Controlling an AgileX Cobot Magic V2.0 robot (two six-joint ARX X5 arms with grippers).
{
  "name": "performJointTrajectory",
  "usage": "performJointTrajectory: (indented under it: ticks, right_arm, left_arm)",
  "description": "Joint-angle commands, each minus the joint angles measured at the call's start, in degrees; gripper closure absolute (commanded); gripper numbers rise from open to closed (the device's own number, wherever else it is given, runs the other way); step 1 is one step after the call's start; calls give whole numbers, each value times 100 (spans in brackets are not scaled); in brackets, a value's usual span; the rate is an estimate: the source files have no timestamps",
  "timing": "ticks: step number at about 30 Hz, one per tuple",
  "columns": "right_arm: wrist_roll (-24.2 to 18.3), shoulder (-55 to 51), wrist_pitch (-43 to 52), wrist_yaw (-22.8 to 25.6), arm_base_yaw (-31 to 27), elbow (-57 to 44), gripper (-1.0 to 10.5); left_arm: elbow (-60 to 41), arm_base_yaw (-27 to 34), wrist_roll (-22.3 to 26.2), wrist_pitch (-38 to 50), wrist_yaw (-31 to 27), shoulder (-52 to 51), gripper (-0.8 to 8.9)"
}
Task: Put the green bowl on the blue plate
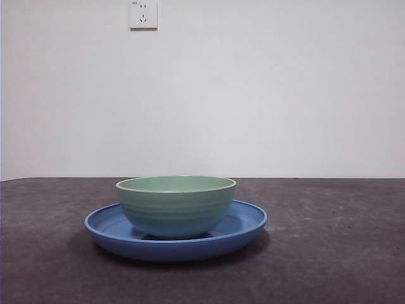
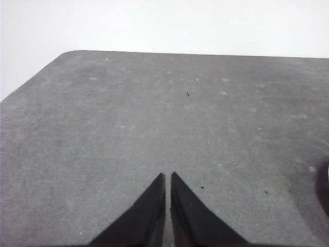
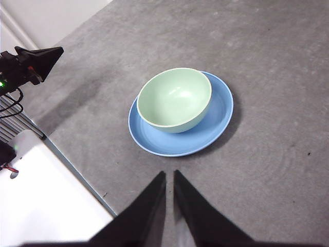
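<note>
Green bowl (image 1: 176, 206) sits upright inside the blue plate (image 1: 247, 221), low centre of the front view and slightly off-centre toward one rim in the right wrist view, so the placement looks done. Right gripper (image 3: 169, 177) hangs clear above with jaws together, empty; left gripper (image 2: 168, 179), also closed on nothing, waits over bare grey table (image 2: 128, 118). Bowl is glossy mint, faintly ridged, empty.

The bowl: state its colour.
Pale mint green bowl, clearest in the right wrist view.
</note>
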Motion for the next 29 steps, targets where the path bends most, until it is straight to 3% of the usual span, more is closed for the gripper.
performJointTrajectory:
  ticks: [1,23,27,29]
  right_arm:
    - [15,26,70,-7,28,35,924]
    - [15,11,79,-2,28,35,924]
    - [4,-205,76,-63,-304,28,924]
    - [-332,-369,332,-55,-632,-81,924]
  left_arm:
    - [-120,13,164,-59,-13,-13,795]
    - [-118,11,203,-33,-13,-13,795]
    - [-118,11,203,-33,-13,-13,795]
    - [-118,11,203,-33,-13,-13,795]
